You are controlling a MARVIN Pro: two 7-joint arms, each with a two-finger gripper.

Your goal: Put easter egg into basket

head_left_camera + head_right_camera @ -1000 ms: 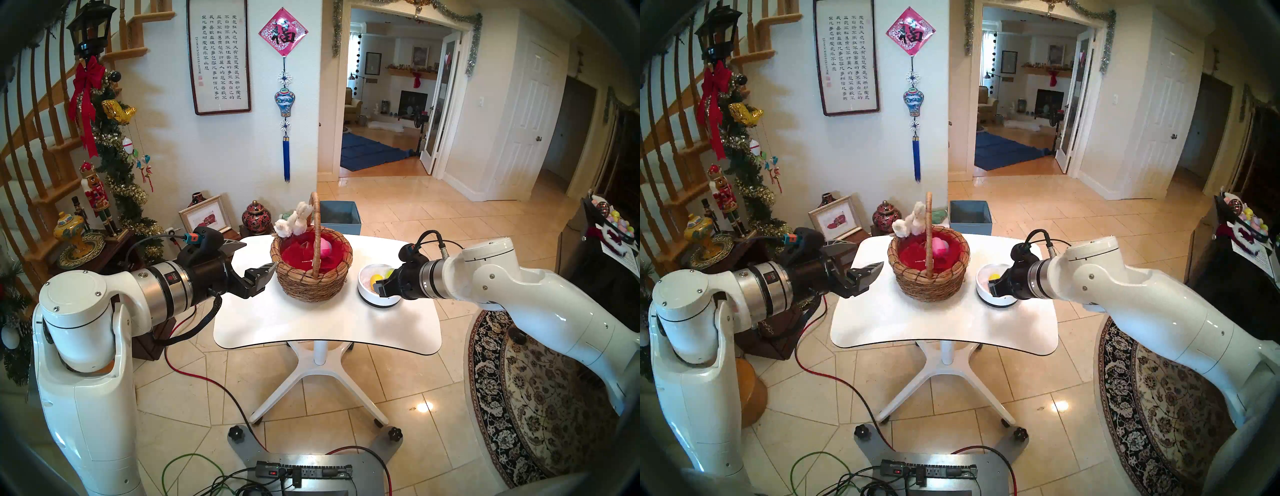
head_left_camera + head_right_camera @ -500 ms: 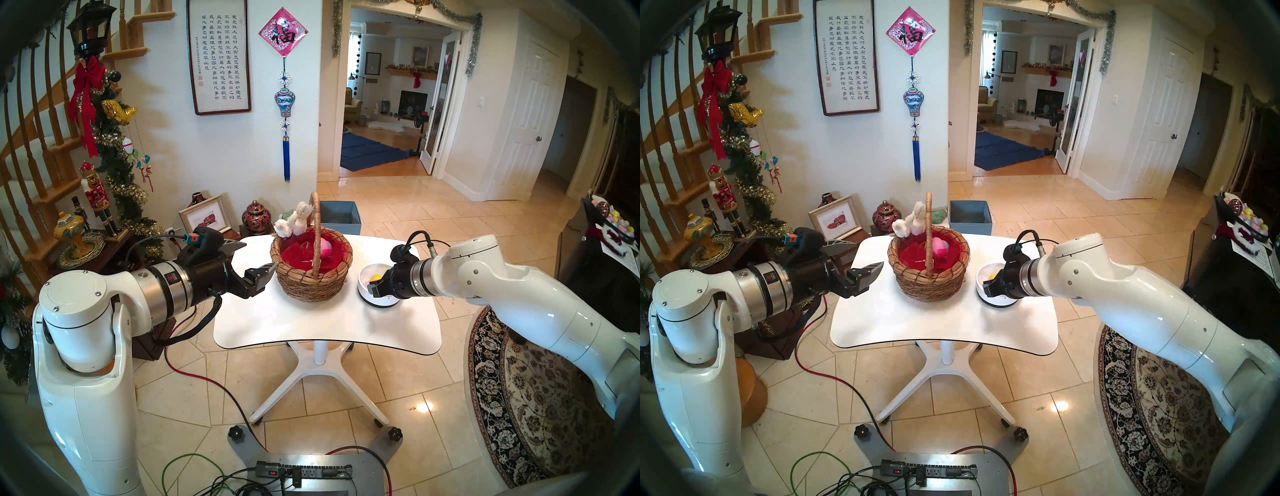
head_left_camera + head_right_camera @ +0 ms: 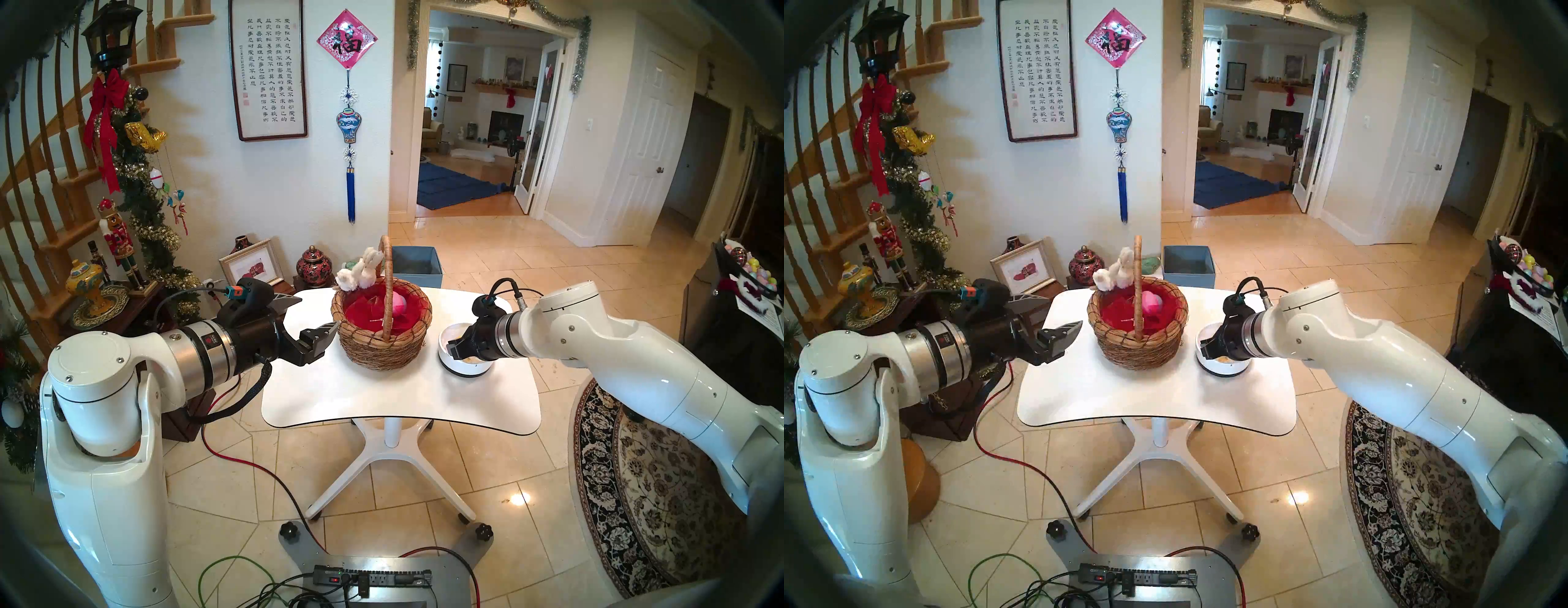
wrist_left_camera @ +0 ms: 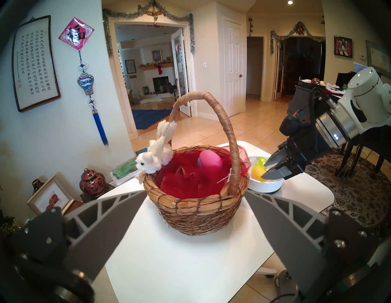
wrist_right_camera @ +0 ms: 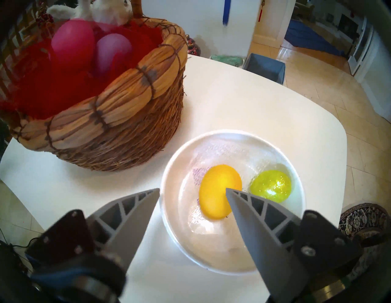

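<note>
The brown wicker basket stands mid-table with a white plush bunny on its rim. A pink egg and a purple egg lie on its red lining. To its right, a white bowl holds a yellow egg and a glittery green egg. My right gripper hangs open just over the bowl's near-left rim, and one fingertip overlaps the yellow egg. My left gripper is open and empty, left of the basket.
The white pedestal table carries only basket and bowl. A blue square box sits behind it. Vases, a picture frame and nutcrackers crowd the low stand at left. A patterned rug lies at right.
My right arm has reached further left and down over the bowl, and it now hides the eggs from the head views. The left arm, basket and bowl have not moved.
</note>
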